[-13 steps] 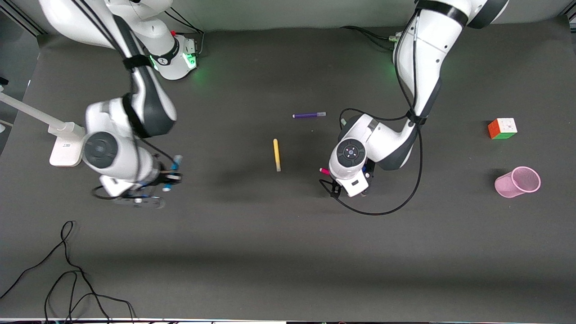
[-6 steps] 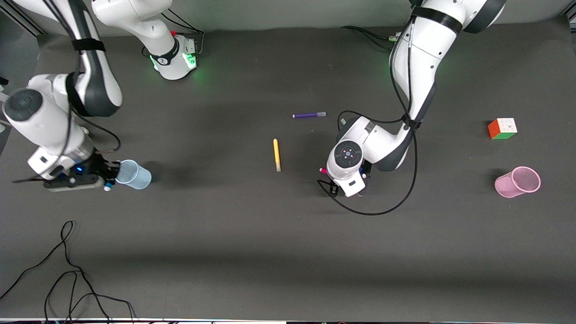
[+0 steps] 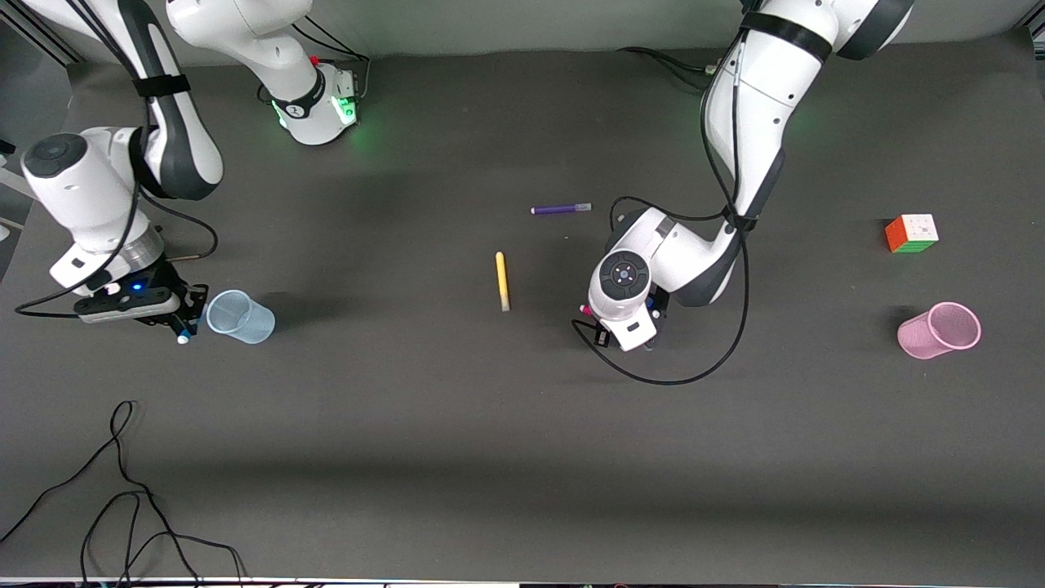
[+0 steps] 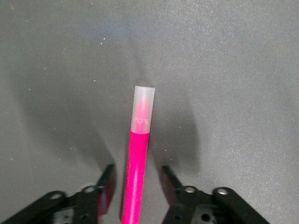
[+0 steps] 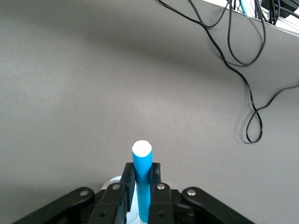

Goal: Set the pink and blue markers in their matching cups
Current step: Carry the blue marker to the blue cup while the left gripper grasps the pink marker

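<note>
Dark grey matting (image 3: 457, 457) covers the whole table in the front view, with a loose black cable (image 3: 122, 490) snaking along the edge nearest the camera at the right arm's end. Up there the right gripper (image 3: 181, 320) sits just beside the pale blue cup (image 3: 241, 317), which stands upright, and a bit of the blue marker (image 3: 183, 335) pokes out below the fingers. Around the middle of the table the left gripper (image 3: 624, 331) is down low at the mat, and only a small tip of the pink marker (image 3: 584, 309) peeks out beside the wrist. A yellow marker (image 3: 502, 281) lies just toward the right arm's end from it, and a purple marker (image 3: 560, 209) lies farther from the camera than both. At the left arm's end, the pink cup (image 3: 940, 330) stands upright well apart from everything, with a colourful puzzle cube (image 3: 911, 233) farther from the camera than it. Left wrist view: the pink marker (image 4: 136, 172) lies flat on the mat, clear cap pointing away, running between the two fingers (image 4: 106, 189), which stand a bit apart on either side with visible gaps, so not pinching it. Right wrist view: the fingers (image 5: 125, 186) are clamped tight on the blue marker (image 5: 141, 179), white end up, with mat and cables (image 5: 243, 56) below it.
</note>
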